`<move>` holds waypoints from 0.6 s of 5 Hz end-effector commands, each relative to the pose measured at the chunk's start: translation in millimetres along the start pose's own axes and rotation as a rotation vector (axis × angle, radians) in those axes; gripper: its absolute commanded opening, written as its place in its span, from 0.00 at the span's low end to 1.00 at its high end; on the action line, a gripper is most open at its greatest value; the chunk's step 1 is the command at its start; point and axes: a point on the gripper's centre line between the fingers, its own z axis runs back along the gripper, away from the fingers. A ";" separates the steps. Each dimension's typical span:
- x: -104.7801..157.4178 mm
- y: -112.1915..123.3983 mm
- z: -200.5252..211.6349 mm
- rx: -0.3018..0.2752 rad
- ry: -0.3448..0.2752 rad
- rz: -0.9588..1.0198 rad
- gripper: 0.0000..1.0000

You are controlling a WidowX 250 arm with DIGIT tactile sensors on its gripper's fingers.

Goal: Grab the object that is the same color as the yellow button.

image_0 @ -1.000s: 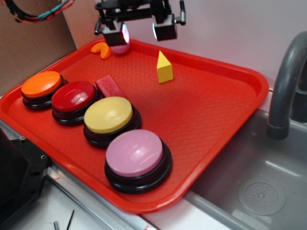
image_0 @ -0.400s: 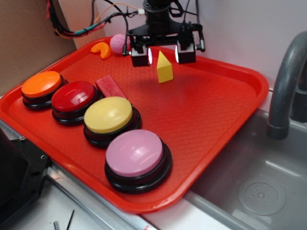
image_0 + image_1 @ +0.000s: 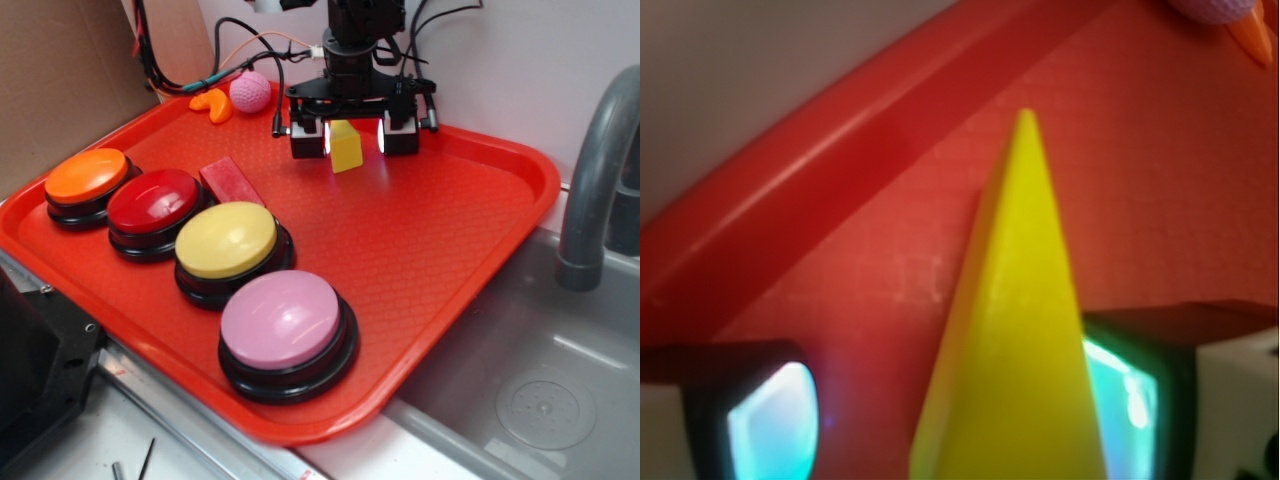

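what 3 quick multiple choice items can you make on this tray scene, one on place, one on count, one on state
1. Where is the yellow wedge?
A. on the orange button
B. between the fingers of the hand
C. in the sink

2. How many round buttons sit on the red tray?
A. two
B. three
C. four

3. What state is the hand in?
A. open around the wedge
C. shut on the pink ball
B. shut and empty above the buttons

Answers:
1 B, the wedge stands on the tray with a finger on each side in both views.
2 C, orange, red, yellow button and pink.
3 A, the wrist view shows a gap between the wedge and the left pad.
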 end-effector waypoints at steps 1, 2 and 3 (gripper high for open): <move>10.6 1.6 7.4 -0.044 -0.022 0.011 0.00; 9.8 2.3 15.3 -0.061 -0.010 -0.010 0.00; 3.5 6.9 41.5 -0.114 0.053 -0.166 0.00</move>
